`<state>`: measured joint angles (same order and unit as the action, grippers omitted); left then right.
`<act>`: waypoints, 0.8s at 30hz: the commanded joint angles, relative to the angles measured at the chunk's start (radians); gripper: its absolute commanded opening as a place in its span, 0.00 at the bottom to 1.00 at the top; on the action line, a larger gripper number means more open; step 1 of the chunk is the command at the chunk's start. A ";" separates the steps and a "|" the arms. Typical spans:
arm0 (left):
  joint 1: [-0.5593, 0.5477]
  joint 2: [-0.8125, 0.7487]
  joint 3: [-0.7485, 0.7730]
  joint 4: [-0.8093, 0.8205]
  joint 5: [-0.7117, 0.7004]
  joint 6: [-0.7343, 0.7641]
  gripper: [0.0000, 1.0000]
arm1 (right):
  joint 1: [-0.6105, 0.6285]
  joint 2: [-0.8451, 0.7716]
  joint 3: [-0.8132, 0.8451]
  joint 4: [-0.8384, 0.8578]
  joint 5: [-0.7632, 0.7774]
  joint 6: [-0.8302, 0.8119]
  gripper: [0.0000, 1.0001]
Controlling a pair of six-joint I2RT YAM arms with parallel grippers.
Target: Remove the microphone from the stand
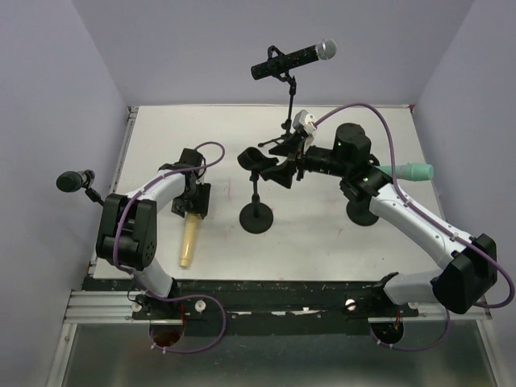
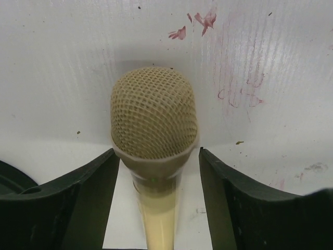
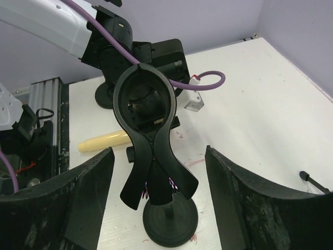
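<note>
Looking down from above, I am seeing the left arm folding back on itself at the left of the table (image 1: 318, 246), its elbow raised and its wrist dipping low so that the left gripper (image 1: 194, 201) is hanging just over the head end of the cream microphone (image 1: 189, 240). That microphone is lying flat on the table, left of the stand (image 1: 256, 216) and apart from it, handle pointing toward the arm bases. On the left wrist camera its mesh head is sitting between the dark fingers (image 2: 73, 203), which are standing spread on either side of it. The right arm is stretching in from the right, forearm roughly level, and the right gripper (image 1: 278, 165) is hovering with its jaws wide around the stand's clip (image 3: 152, 148) without touching it. I am making out red marks (image 2: 200, 21) on the table surface, too smeared for me to read as writing.
</note>
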<state>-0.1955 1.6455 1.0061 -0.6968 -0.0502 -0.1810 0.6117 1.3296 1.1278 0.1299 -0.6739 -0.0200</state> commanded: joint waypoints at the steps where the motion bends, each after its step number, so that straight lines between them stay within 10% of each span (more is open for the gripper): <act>1: 0.002 0.005 0.022 0.003 0.016 -0.002 0.71 | 0.000 0.014 0.032 -0.006 -0.010 -0.009 0.78; 16: 0.002 -0.194 0.094 -0.105 0.049 -0.011 0.83 | 0.002 0.014 0.082 -0.093 0.031 -0.024 0.82; 24: 0.002 -0.493 0.135 0.012 0.453 0.109 0.87 | 0.002 0.019 0.191 -0.259 0.020 -0.070 0.87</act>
<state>-0.1955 1.2938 1.1271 -0.7803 0.1036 -0.1650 0.6117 1.3426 1.2556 -0.0177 -0.6659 -0.0517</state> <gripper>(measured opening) 0.864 0.866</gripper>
